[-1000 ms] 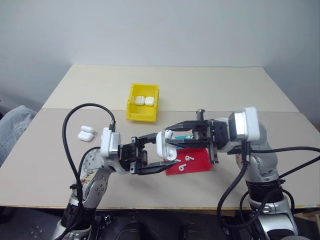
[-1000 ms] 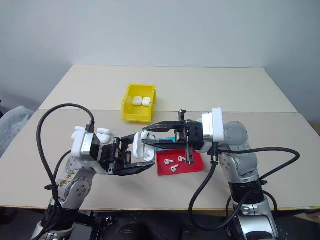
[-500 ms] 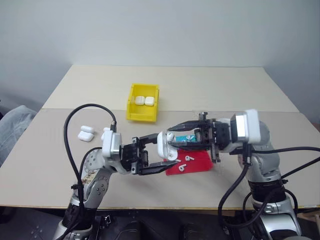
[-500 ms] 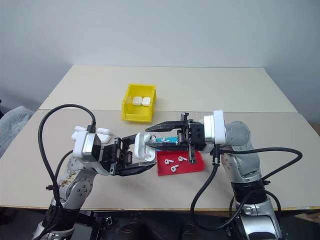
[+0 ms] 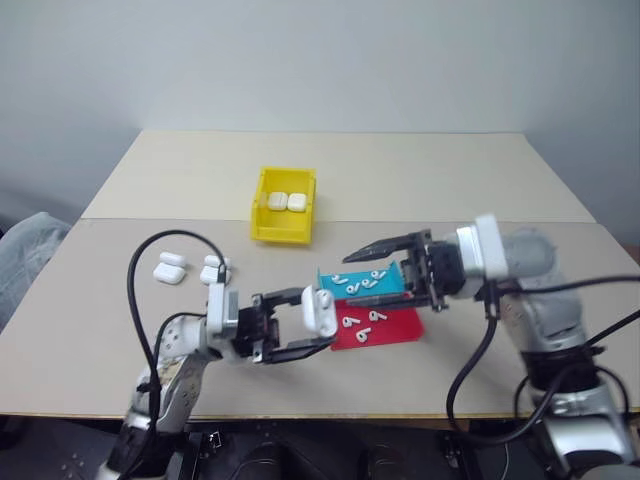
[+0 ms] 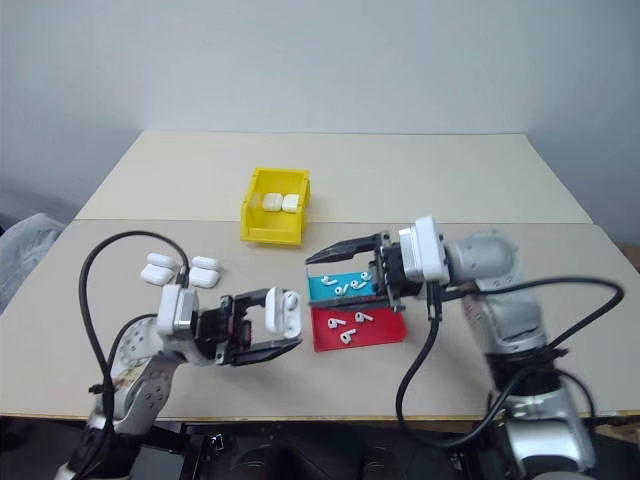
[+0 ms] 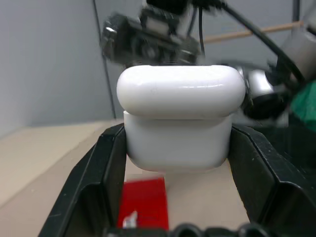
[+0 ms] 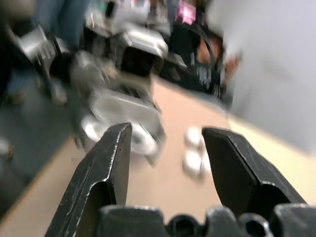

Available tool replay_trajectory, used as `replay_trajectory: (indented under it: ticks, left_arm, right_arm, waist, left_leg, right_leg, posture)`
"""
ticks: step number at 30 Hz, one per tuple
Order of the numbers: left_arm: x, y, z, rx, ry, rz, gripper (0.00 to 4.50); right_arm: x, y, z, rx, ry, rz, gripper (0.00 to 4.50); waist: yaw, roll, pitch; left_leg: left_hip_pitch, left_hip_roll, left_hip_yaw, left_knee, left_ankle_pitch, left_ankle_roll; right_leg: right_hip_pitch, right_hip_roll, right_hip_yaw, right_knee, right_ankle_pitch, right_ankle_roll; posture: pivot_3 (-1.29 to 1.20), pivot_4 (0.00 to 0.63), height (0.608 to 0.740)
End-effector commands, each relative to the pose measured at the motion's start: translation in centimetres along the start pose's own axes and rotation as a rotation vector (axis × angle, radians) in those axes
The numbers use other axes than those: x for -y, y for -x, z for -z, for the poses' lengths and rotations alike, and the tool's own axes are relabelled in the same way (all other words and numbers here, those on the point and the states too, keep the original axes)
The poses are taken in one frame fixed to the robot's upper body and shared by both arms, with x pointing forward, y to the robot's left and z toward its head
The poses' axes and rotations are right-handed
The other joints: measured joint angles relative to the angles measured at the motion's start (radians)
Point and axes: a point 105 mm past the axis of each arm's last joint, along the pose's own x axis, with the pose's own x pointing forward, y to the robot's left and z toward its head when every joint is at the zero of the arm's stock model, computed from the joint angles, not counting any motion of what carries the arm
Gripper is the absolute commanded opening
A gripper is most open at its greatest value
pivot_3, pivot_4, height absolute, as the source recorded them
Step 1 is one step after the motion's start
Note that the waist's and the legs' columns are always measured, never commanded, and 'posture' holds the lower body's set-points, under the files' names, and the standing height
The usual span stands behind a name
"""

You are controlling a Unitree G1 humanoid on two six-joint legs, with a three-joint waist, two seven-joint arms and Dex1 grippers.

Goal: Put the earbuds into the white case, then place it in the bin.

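Note:
My left gripper (image 5: 312, 322) is shut on a white case (image 7: 180, 118), held low over the table's front with its lid up. My right gripper (image 5: 355, 272) hangs open and holds nothing, its fingers (image 8: 106, 168) spread above the blue tray (image 5: 325, 277), a short way to the right of the case. Loose white earbuds (image 5: 362, 281) lie in the blue tray and more earbuds (image 5: 365, 320) on the red tray (image 5: 395, 328) in front of it. The yellow bin (image 5: 268, 228) stands farther back with two cases (image 5: 287, 201) inside.
Several spare white cases (image 5: 170, 267) lie on the table at the left. A person's leg in jeans (image 5: 25, 262) shows past the table's left edge. The two trays sit one behind the other near the front edge.
My right gripper has let go near the case, opened wider and drawn back to the right. My left gripper has sunk and shifted left with the case, and more of the blue tray now shows.

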Motion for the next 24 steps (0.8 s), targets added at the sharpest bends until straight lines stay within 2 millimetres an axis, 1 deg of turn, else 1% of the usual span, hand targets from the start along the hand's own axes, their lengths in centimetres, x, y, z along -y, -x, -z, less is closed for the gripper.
replay_trajectory:
  ticks: [1, 3, 4, 6, 9, 13, 17, 20, 24]
  left_arm:
    - [0.6, 0.6, -1.2, 0.002, -0.065, -0.01, 2.78]
    - [1.1, 1.4, -0.7, -0.032, -0.067, -0.032, 2.78]
    - [1.3, 1.6, -0.5, -0.042, -0.067, -0.038, 2.78]
    - [1.6, 1.6, -0.2, -0.044, -0.07, -0.048, 2.78]
    - [1.9, 1.2, 0.0, -0.04, -0.07, -0.071, 2.78]
    - [1.4, 0.7, 0.4, -0.043, -0.087, -0.129, 2.78]
    - [1.2, 0.7, 0.4, -0.046, -0.099, -0.15, 2.78]
    - [1.1, 0.9, 0.6, -0.067, -0.109, -0.171, 2.78]
    - [0.8, 0.9, 0.6, -0.065, -0.114, -0.188, 2.78]
  right_arm:
    - [1.1, 0.5, 1.9, -0.184, 0.007, -0.036, 2.75]
    - [2.1, 0.6, 3.8, -0.355, 0.051, -0.103, 2.75]
    - [2.4, 0.6, 4.5, -0.413, 0.069, -0.128, 2.75]
    - [3.0, 0.4, 6.2, -0.542, 0.149, -0.193, 2.75]
    - [3.5, 0.0, 8.4, -0.682, 0.246, -0.298, 2.75]
    - [4.1, -1.9, 10.1, -0.715, 0.248, -0.382, 2.75]
    - [4.1, -2.8, 10.9, -0.731, 0.263, -0.447, 2.75]
    - [3.7, -3.4, 11.5, -0.759, 0.29, -0.508, 2.75]
    - [3.6, -4.1, 12.5, -0.795, 0.28, -0.52, 2.75]
  waist:
    - [0.0, 0.0, 0.0]
    - [-0.003, 0.0, 0.0]
    - [-0.007, 0.0, 0.0]
    - [-0.01, 0.0, 0.0]
    - [-0.011, 0.0, 0.0]
    - [-0.013, 0.0, 0.0]
    - [-0.012, 0.001, 0.0]
    - [-0.013, 0.001, 0.0]
    - [-0.015, 0.001, 0.0]
  left_leg:
    - [0.0, 0.0, 0.0, 0.0, 0.0, 0.0]
    - [0.0, 0.0, 0.0, 0.0, 0.0, 0.0]
    - [0.0, 0.0, 0.001, 0.0, 0.0, 0.0]
    - [0.0, 0.0, 0.002, -0.001, 0.0, 0.0]
    - [-0.002, 0.0, 0.003, -0.001, 0.0, 0.0]
    - [-0.002, 0.0, 0.004, -0.001, 0.0, -0.001]
    - [-0.003, 0.001, 0.004, -0.001, 0.001, -0.002]
    - [-0.003, 0.0, 0.005, -0.001, 0.001, -0.002]
    - [-0.003, 0.001, 0.005, -0.001, 0.001, -0.002]
  right_leg:
    - [0.0, 0.0, 0.0, 0.0, 0.0, 0.0]
    - [0.0, 0.0, 0.0, 0.0, 0.0, 0.0]
    - [0.0, 0.0, 0.0, 0.0, 0.0, 0.0]
    - [-0.001, 0.0, 0.0, 0.0, 0.0, 0.0]
    - [-0.003, 0.0, 0.0, 0.0, 0.0, 0.0]
    - [-0.003, 0.0, 0.001, 0.0, 0.0, 0.0]
    - [-0.003, 0.0, 0.001, 0.001, 0.0, 0.0]
    - [-0.003, 0.0, 0.001, 0.0, 0.0, 0.0]
    - [-0.004, 0.0, 0.001, 0.001, 0.0, 0.0]
  posture:
    - [0.0, 0.15, 0.74]
    - [0.0, 0.15, 0.74]
    - [0.0, 0.15, 0.74]
    - [0.0, 0.15, 0.74]
    - [0.0, 0.15, 0.74]
    - [0.0, 0.15, 0.74]
    - [0.0, 0.15, 0.74]
    - [0.0, 0.15, 0.74]
    - [0.0, 0.15, 0.74]
